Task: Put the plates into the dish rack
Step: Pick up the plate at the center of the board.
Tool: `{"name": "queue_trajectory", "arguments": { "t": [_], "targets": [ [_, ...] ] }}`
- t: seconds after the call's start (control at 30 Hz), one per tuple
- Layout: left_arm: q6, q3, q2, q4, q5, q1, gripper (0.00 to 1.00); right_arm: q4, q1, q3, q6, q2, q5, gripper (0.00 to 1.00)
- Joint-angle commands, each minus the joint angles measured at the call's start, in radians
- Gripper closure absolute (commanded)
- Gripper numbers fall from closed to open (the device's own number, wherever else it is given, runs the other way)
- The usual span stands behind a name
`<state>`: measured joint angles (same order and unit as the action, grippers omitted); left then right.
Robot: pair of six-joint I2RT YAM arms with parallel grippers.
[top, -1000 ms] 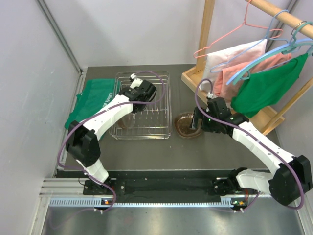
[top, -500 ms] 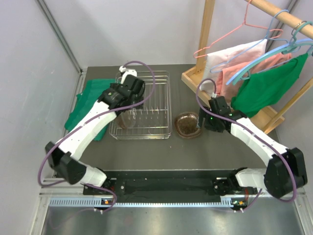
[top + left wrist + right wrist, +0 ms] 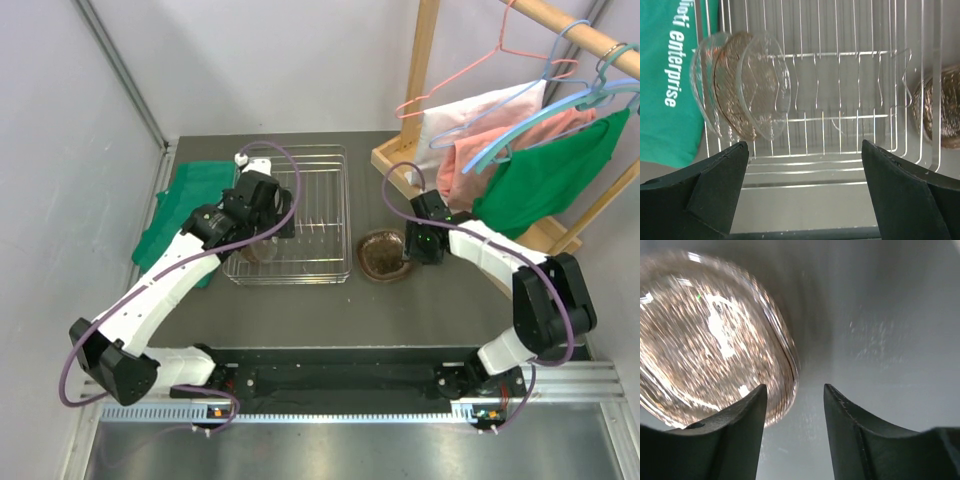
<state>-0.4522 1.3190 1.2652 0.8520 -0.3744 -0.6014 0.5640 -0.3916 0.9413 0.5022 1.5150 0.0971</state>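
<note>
The silver wire dish rack [image 3: 310,165] [image 3: 850,55] stands at the back left of the table. Three plates [image 3: 258,250] [image 3: 740,85] stand on edge between the tines at its near left corner, one brown between two clear ones. My left gripper [image 3: 268,228] [image 3: 805,145] hovers over the rack's near side, open wide, with nothing between its fingers. A brown-tinted plate [image 3: 378,255] [image 3: 705,340] [image 3: 940,115] lies on the table right of the rack. My right gripper [image 3: 410,248] [image 3: 795,387] is down at that plate's right edge, its jaws half narrowed. The rim lies in the gap, and the right finger is clear of it.
A green cloth [image 3: 185,205] [image 3: 670,75] lies left of the rack. A wooden clothes stand [image 3: 425,60] at the back right holds hangers with pink and green garments [image 3: 545,170], and its base [image 3: 395,160] reaches close behind my right arm. A wall runs along the left.
My left gripper opened, let go of a plate in the rack and drew back toward the near side. My right gripper dropped to the table plate's edge and narrowed its jaws.
</note>
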Motion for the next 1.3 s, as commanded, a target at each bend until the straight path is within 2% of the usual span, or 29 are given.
{"name": "queue_trajectory", "arguments": {
  "t": [0.0,0.23,0.4,0.6,0.73,1.0,1.27],
  "targets": [
    [-0.023,-0.018,-0.066,-0.037,0.017,-0.001,0.01,-0.035,0.005,0.089,-0.054,0.022,0.067,0.52],
    [-0.017,-0.040,-0.052,-0.062,0.020,-0.001,0.01,-0.038,0.004,0.183,-0.126,0.114,0.081,0.60],
    [-0.013,-0.027,-0.014,-0.071,0.028,0.000,0.01,-0.032,0.003,0.220,-0.171,0.169,0.092,0.78],
    [-0.003,-0.010,0.031,-0.077,0.032,0.002,0.01,-0.030,0.005,0.232,-0.192,0.178,0.144,0.81],
    [0.010,0.003,0.051,-0.065,0.020,0.002,0.01,-0.024,0.004,0.240,-0.192,0.171,0.141,0.91],
    [0.017,0.016,0.072,-0.071,0.029,0.008,0.01,0.013,-0.016,0.249,-0.198,0.136,0.180,1.00],
    [0.014,0.005,0.062,-0.067,0.032,0.008,0.01,0.011,-0.049,0.203,-0.165,0.083,0.104,1.00]
  ]
}}
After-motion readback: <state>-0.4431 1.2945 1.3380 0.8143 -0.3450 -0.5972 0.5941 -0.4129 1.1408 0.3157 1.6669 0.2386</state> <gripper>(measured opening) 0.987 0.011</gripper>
